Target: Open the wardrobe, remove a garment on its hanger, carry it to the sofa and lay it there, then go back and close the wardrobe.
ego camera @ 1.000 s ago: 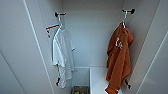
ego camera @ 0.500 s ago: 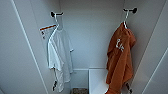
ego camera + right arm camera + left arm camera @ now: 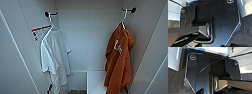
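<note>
The wardrobe (image 3: 90, 37) stands open in the head view, and I look straight into its white interior. The garment (image 3: 118, 62), a rust-orange hoodie with white lettering, hangs at the right side. Its thin white hanger (image 3: 124, 18) is hooked on a dark peg high on the right wall. Each wrist view looks past the robot's own dark plate down to dark carpet (image 3: 175, 78) and white panels (image 3: 174, 58).
A white T-shirt (image 3: 55, 55) hangs on its own hanger at the left side of the wardrobe. The open doors (image 3: 10, 62) flank the opening on both sides. A low white shelf block (image 3: 96, 81) sits at the bottom back.
The whole head picture has widened slightly, so the camera has edged closer to the wardrobe. The clothes hang as before.
</note>
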Robot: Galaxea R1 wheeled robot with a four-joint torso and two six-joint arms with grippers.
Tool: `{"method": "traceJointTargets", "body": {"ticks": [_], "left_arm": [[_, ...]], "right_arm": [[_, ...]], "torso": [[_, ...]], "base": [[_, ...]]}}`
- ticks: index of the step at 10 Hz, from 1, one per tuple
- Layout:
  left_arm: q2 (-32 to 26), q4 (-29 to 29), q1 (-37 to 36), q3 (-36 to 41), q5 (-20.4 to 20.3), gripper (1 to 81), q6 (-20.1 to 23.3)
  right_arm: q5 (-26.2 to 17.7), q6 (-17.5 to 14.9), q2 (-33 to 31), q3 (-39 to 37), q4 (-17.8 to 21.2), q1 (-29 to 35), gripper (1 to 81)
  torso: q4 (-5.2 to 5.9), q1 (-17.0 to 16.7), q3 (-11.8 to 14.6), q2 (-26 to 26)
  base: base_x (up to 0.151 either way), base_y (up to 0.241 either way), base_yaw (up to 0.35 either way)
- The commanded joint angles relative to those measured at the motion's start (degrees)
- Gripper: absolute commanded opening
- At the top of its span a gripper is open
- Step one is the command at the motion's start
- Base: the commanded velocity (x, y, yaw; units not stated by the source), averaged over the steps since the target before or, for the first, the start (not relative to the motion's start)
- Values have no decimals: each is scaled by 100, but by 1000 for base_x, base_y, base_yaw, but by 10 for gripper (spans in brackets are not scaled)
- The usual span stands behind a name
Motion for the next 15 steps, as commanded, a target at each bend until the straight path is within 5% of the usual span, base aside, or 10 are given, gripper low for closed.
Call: {"method": "traceJointTargets", "body": {"ticks": [1, 15], "left_arm": [[-48, 68, -149, 20, 269, 811, 42], [-31, 59, -157, 20, 269, 811, 42]], "right_arm": [[-282, -7, 3, 8, -45, 162, 811], [-290, -25, 38, 0, -63, 92, 811]], "torso": [[0, 0, 0, 0], [0, 2, 0, 2]], "base": [[78, 0, 0], [54, 0, 0]]}}
